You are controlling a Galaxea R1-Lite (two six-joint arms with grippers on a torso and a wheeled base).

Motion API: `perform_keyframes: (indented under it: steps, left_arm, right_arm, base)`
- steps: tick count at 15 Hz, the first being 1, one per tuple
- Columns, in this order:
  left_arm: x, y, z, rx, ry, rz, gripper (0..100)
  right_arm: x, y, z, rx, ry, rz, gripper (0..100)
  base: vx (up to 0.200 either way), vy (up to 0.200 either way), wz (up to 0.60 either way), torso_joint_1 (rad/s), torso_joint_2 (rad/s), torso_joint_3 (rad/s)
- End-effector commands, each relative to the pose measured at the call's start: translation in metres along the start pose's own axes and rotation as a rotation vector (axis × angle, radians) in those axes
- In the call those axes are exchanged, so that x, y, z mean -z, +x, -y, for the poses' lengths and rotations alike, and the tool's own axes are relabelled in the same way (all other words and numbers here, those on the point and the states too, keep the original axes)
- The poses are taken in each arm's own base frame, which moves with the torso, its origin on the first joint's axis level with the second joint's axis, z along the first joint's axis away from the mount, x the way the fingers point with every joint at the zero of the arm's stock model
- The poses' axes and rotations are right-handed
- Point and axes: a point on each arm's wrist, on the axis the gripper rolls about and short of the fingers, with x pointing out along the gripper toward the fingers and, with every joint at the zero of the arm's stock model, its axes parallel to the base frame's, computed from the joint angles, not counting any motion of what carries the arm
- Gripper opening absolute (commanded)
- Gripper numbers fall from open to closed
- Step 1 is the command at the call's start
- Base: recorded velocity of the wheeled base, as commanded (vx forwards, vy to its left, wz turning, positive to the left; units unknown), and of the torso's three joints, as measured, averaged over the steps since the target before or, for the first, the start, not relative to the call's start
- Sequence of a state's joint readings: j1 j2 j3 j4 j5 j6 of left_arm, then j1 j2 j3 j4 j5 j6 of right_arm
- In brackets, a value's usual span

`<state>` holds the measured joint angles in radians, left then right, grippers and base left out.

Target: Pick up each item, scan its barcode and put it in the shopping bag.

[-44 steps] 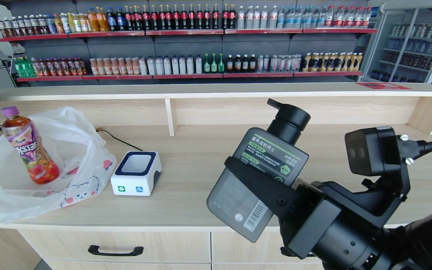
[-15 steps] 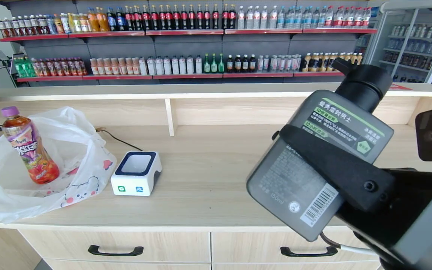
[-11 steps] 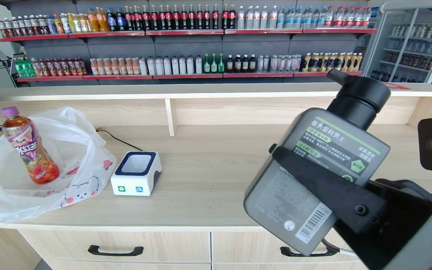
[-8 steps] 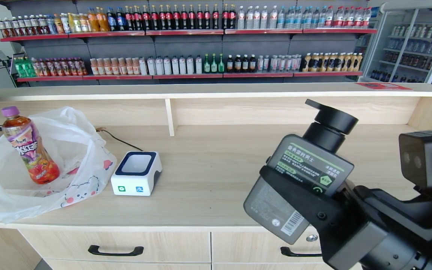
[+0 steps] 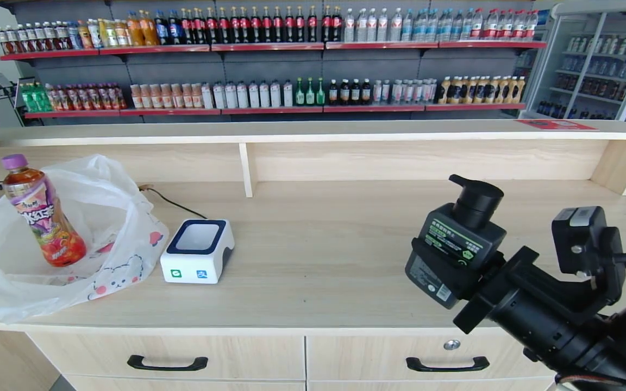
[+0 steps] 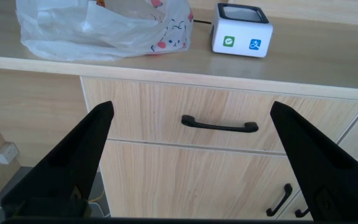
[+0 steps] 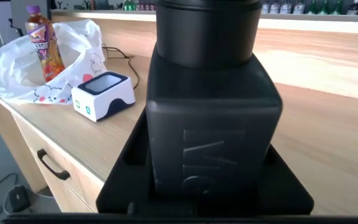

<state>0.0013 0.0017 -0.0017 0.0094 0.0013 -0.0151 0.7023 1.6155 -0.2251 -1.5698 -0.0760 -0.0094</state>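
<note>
The right gripper (image 5: 443, 263) was clamped on a dark pump bottle (image 5: 459, 236), one finger (image 5: 427, 255) lying across its labelled face. The bottle was tilted, with its black pump top (image 5: 476, 196) up and leaning toward the back, and a barcode showing near its lower corner. It was held over the front right part of the desk (image 5: 313, 260), clear of the wood. From the right wrist, the bottle (image 7: 213, 137) sat squarely between the jaws.

The left gripper (image 6: 191, 112) was spread wide with nothing between its fingers, low in front of the drawers (image 6: 219, 124).

Well to the left of the held bottle, a small white scanner (image 5: 198, 251) stood on the desk with its window facing up and a thin cable (image 5: 171, 203) running behind it. Just beside it lay an open white shopping bag (image 5: 123, 271), and a drink bottle (image 5: 41, 217) with a purple cap stood leaning inside. Shelves of drinks (image 5: 269, 48) lined the wall beyond.
</note>
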Motion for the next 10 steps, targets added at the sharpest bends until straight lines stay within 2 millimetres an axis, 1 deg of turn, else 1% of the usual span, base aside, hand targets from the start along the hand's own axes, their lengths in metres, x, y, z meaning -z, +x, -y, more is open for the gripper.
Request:
perform_keyframes:
  steps: [1,2,3,5,6,7,10]
  left_arm:
    - [0.0,0.0,0.0,-0.001,0.0,0.0,100]
    - [0.0,0.0,0.0,-0.001,0.0,0.0,100]
    - [0.0,0.0,0.0,-0.001,0.0,0.0,100]
    - [0.0,0.0,0.0,-0.001,0.0,0.0,100]
    - [0.0,0.0,0.0,-0.001,-0.002,0.0,100]
    - [0.0,0.0,0.0,-0.001,-0.002,0.0,100]
    - [0.0,0.0,0.0,-0.001,-0.002,0.0,100]
  right_arm:
    - [0.002,-0.003,0.001,0.006,-0.008,-0.012,0]
    - [0.002,-0.003,0.009,0.043,-0.031,-0.011,0]
    - [-0.003,0.0,0.012,0.054,-0.042,0.013,0]
    - [0.001,-0.008,0.012,0.056,-0.039,-0.013,0]
    - [-0.001,-0.01,0.012,0.056,-0.039,-0.007,0]
    - [-0.004,-0.011,0.014,0.063,-0.04,0.006,0]
    - [-0.003,-0.011,0.016,0.072,-0.04,0.002,0]
  base:
    - [0.0,0.0,0.0,0.0,0.0,0.0]
    - [0.0,0.0,0.0,0.0,0.0,0.0]
    - [0.0,0.0,0.0,0.0,0.0,0.0]
    - [0.0,0.2,0.0,0.002,0.0,0.005]
    - [0.0,0.2,0.0,0.007,0.01,0.007]
    - [0.0,0.2,0.0,-0.002,0.0,0.007]
    - [0.0,0.2,0.0,0.007,0.0,0.002]
